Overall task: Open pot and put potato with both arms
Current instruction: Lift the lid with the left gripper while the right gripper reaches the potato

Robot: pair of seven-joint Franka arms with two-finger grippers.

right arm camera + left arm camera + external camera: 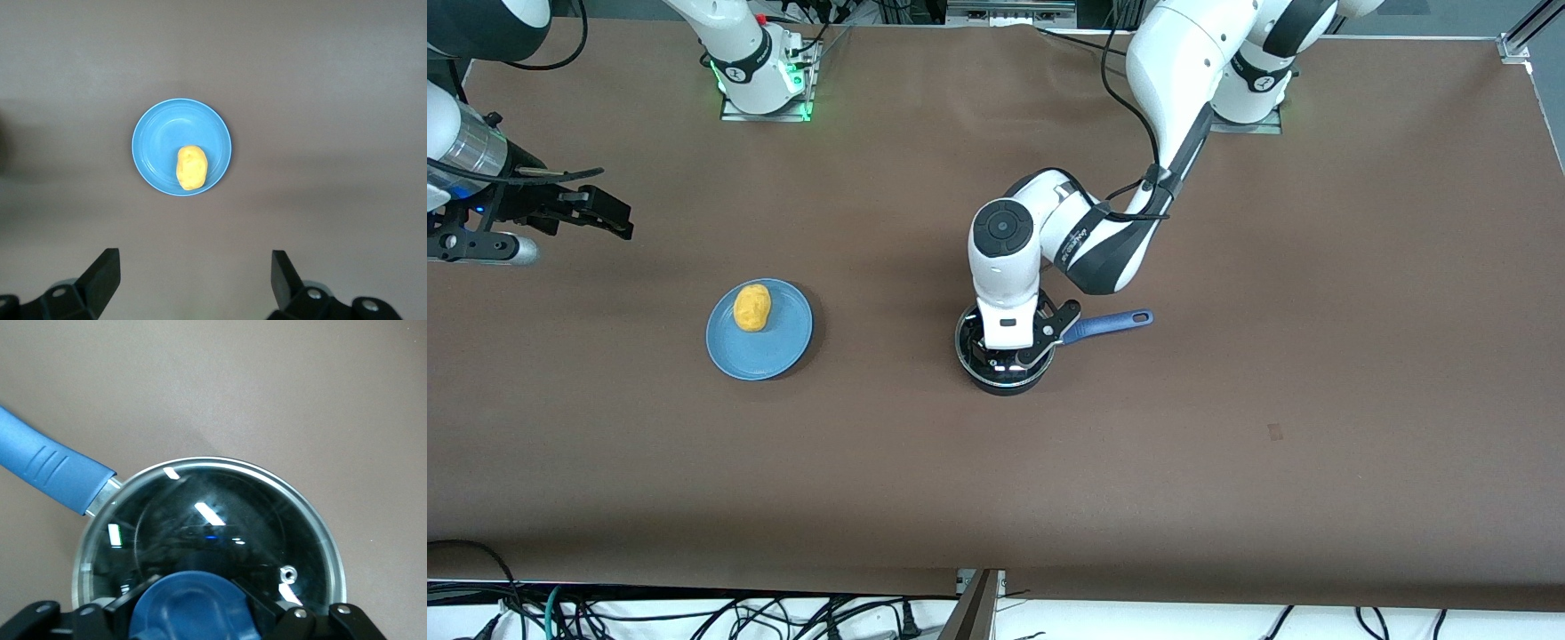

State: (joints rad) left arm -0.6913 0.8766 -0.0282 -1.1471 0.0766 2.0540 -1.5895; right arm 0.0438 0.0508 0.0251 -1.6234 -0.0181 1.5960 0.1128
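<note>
Pot (pixel 1005 360) sat near middle of desk (pixel 1227 444), glass lid (pixel 213 520) on top, blue handle (pixel 1107 325) pointing toward left arm's end. Left hand (pixel 1009 351) was low over lid, fingers (pixel 263 603) on each side of blue knob (pixel 193 613); could not tell if squeezing it. Potato (pixel 752 307) lay on blue plate (pixel 769 356), toward right arm's end. Right hand (pixel 609 218) hung up high above desk, wide open, holding nothing.

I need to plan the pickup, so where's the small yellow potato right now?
The small yellow potato lies on the flat blue plate, toward the right arm's end of the table, apart from the lidded black pot.
</note>
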